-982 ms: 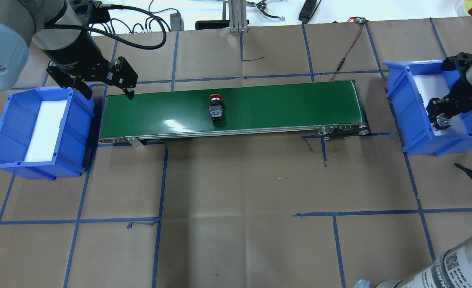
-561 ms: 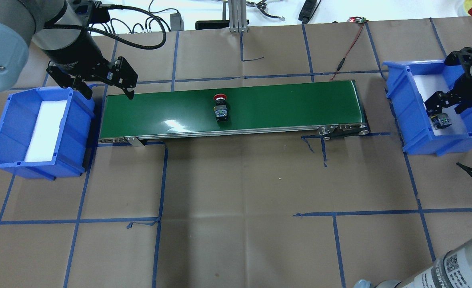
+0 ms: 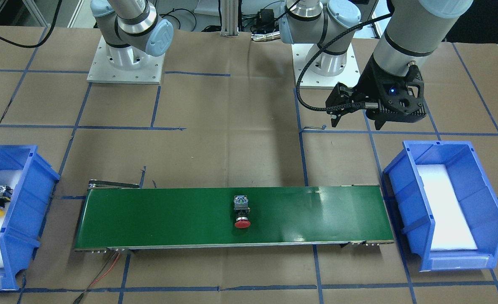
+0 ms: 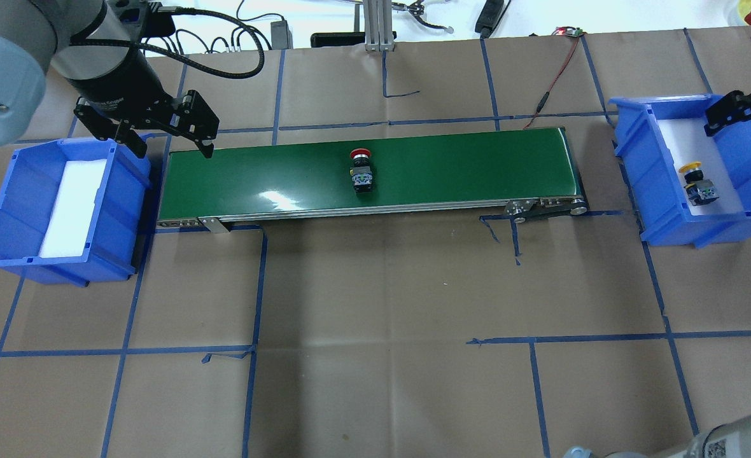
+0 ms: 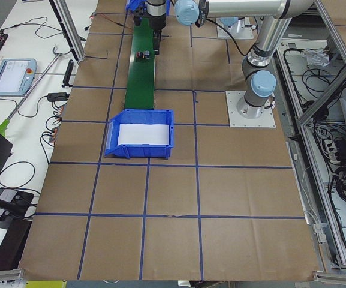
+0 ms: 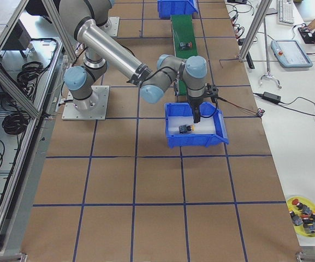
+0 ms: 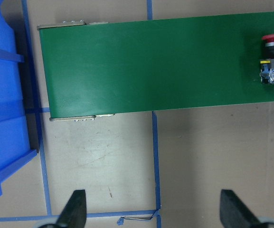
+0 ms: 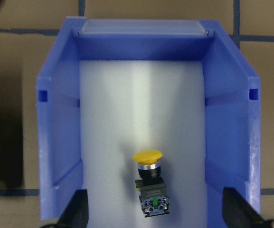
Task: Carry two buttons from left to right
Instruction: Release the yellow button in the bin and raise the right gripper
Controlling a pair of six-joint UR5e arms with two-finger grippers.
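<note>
The red button [image 4: 361, 170] lies on its side at mid-belt [image 4: 464, 165], long axis across the belt, cap towards the far edge, with bare green on both sides. The yellow button [image 8: 150, 183] lies in the right bin [image 4: 643, 165], cap also pointing away from the robot, clear of both side walls. The right gripper [image 4: 729, 114] hangs above it, fingers [image 8: 77, 209] wide. The left gripper [image 4: 174, 151] hovers at the belt's left end, fingers wide, holding nothing.

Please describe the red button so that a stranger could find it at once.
Find the long green belt between the left bin and the right bin, both blue. The red button lies alone near its middle; the yellow button sits in the right bin instead.
</note>
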